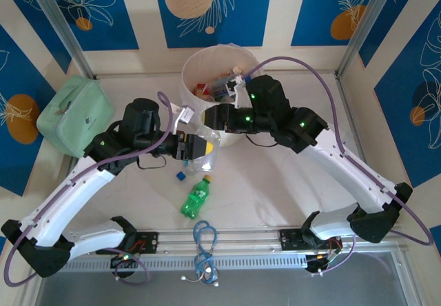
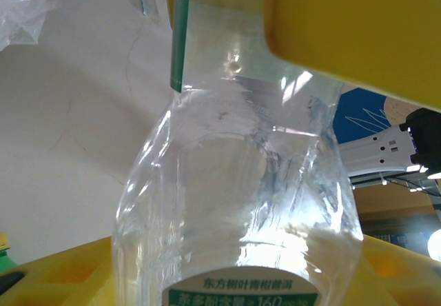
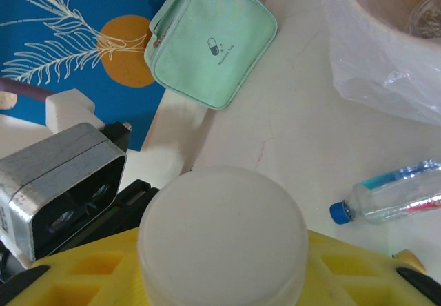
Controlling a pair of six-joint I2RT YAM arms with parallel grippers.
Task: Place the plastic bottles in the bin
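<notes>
Bin point(image 1: 187, 78) at back, case point(image 1: 74, 115) left, 2 bottles point(image 1: 196, 197) in front.

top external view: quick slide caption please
Left gripper holds a clear bottle near the bin, right gripper meeting it; a green bottle lies on the table.

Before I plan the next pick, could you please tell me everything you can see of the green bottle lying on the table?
The green bottle is a small drink bottle of translucent green plastic with a yellow cap at its far end and a label too small to read. It looks intact and lies on its side, slightly slanted, on the white table just beyond the front rail. Nothing touches it; a small blue object sits apart, beyond it on the left.
</notes>
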